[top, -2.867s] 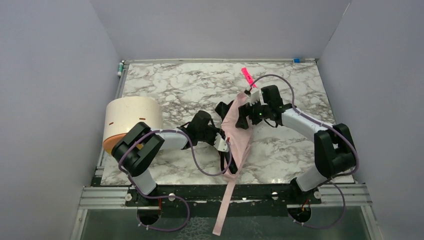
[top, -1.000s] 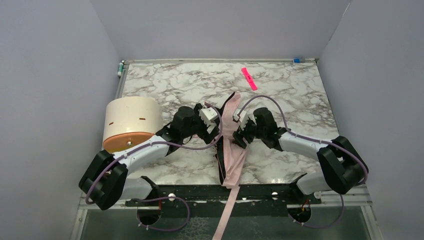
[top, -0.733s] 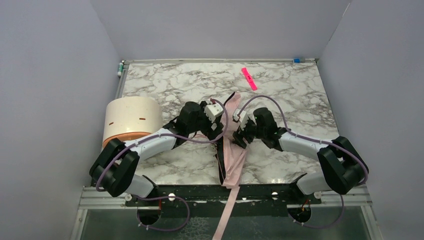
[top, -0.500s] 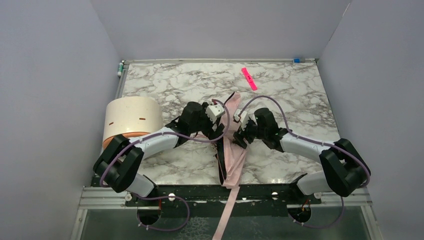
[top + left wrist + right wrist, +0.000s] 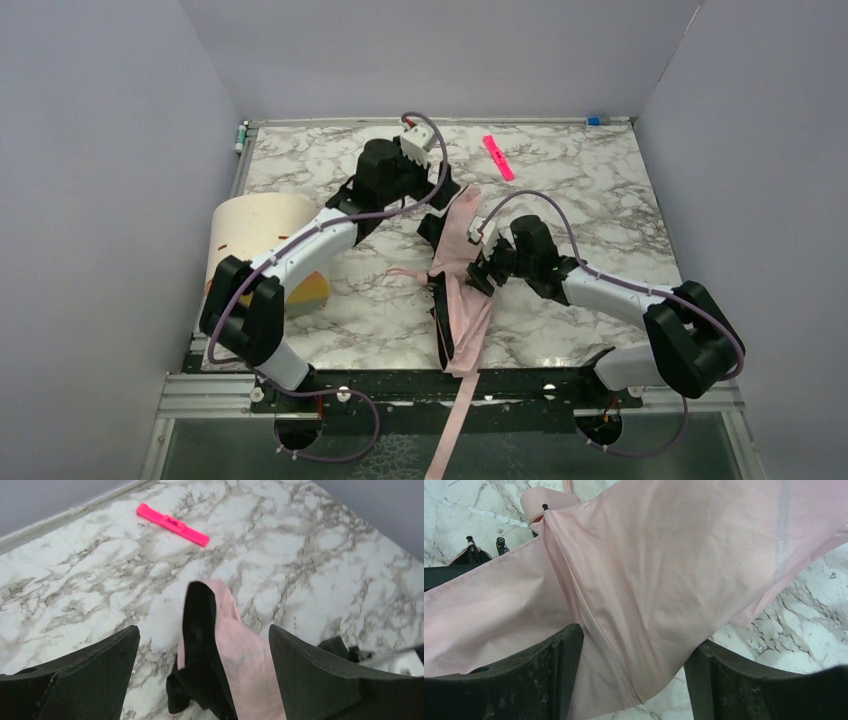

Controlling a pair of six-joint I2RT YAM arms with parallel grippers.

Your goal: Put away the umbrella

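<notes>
The umbrella [image 5: 460, 300] lies collapsed along the middle of the marble table, pale pink with black lining, and a long pink strip [image 5: 447, 430] of it hangs over the front edge. My left gripper [image 5: 438, 200] is open and hovers over its far tip. In the left wrist view that black-and-pink tip [image 5: 220, 645] lies below the left gripper [image 5: 204, 629], untouched. My right gripper [image 5: 476, 272] sits against the umbrella's middle from the right. In the right wrist view the right gripper [image 5: 634, 640] stands wide, and smooth pink fabric [image 5: 649, 580] spreads across the gap and past both fingers.
A cream cylinder with an orange end [image 5: 262, 235] lies at the left, partly behind my left arm. A bright pink flat strip [image 5: 498, 157] rests at the back right and shows in the left wrist view [image 5: 172, 524]. Grey walls close in three sides.
My left arm has swung from the umbrella's middle out to its far end, and its gripper now hangs over the tip. The right gripper has stayed at the umbrella's middle.
</notes>
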